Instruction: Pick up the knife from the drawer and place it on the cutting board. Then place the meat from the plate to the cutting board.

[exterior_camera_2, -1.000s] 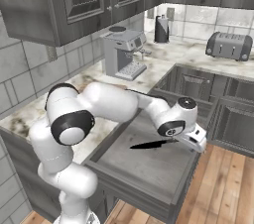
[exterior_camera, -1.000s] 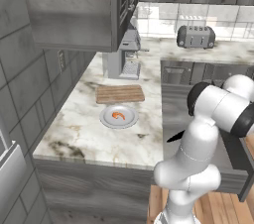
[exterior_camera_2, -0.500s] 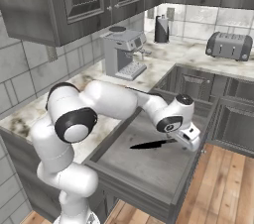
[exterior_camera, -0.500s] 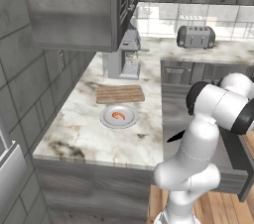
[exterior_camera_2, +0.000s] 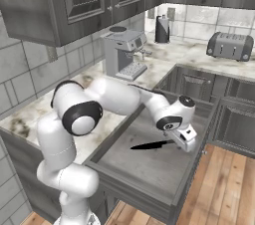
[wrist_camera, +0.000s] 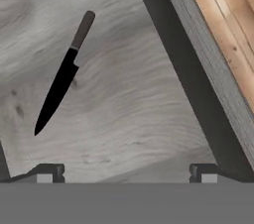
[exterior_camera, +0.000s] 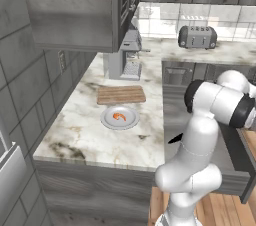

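Knife: and there it is, the knife (wrist_camera: 62,77) lying flat on the floor of the open drawer (exterior_camera_2: 149,162), blade black, handle dark, nobody holding it!
Gripper: the gripper (exterior_camera_2: 185,138) is poised over the drawer just beside the knife's handle end; from the hand view the two fingertips (wrist_camera: 48,171) sit wide apart, with nothing between them.
Aim: the knife lies off to one side of the fingers in the hand view, not between them, so by my reading some lining up is needed.
Cutting board: the cutting board (exterior_camera: 121,94) lies bare on the marble counter (exterior_camera: 90,135), in front of the coffee machine (exterior_camera: 127,55).
Meat: the meat (exterior_camera: 119,116) sits on the plate (exterior_camera: 107,120), just beside the board's near edge.
Score so far: drawer open, that's all. Knife to grasp and carry, then the meat; both placements are left.
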